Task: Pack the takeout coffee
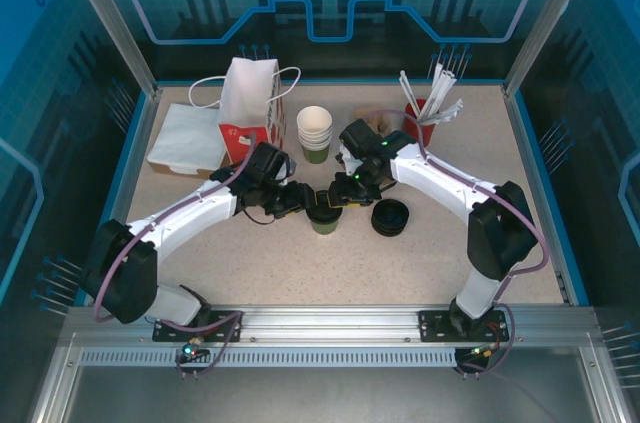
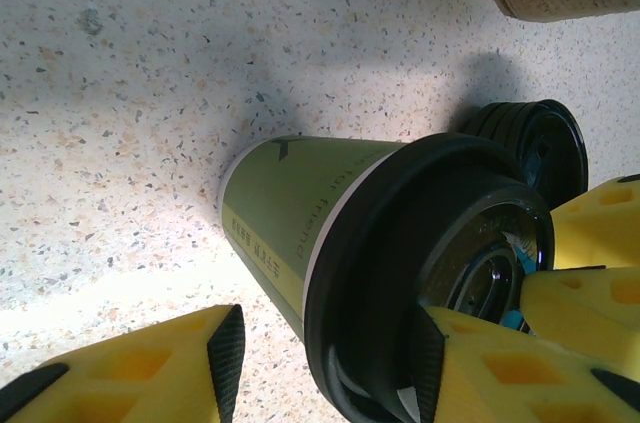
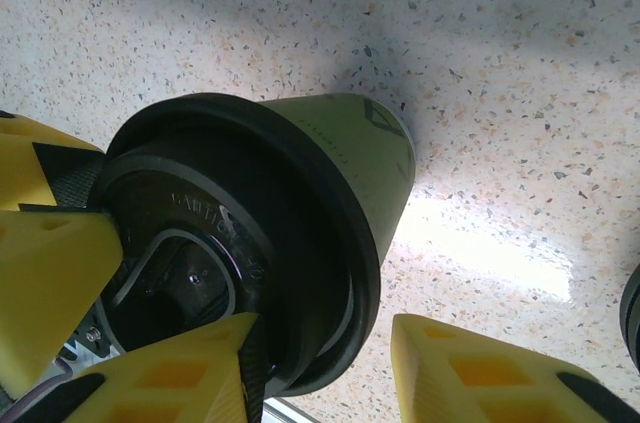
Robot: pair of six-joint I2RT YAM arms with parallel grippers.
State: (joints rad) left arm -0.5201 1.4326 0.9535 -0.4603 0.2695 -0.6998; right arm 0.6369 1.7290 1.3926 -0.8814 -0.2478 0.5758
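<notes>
Takeout coffee (image 1: 325, 218) — lidded, upright on the table (image 1: 260, 268).

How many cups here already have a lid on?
1: the takeout coffee, in the middle of the table. The stacked cups toward the back are lidless. Another could be hidden from view.

Paper bag (image 1: 248, 93) beside stacked cups (image 1: 314, 133) — black lids (image 1: 391, 216) lie apart
</notes>
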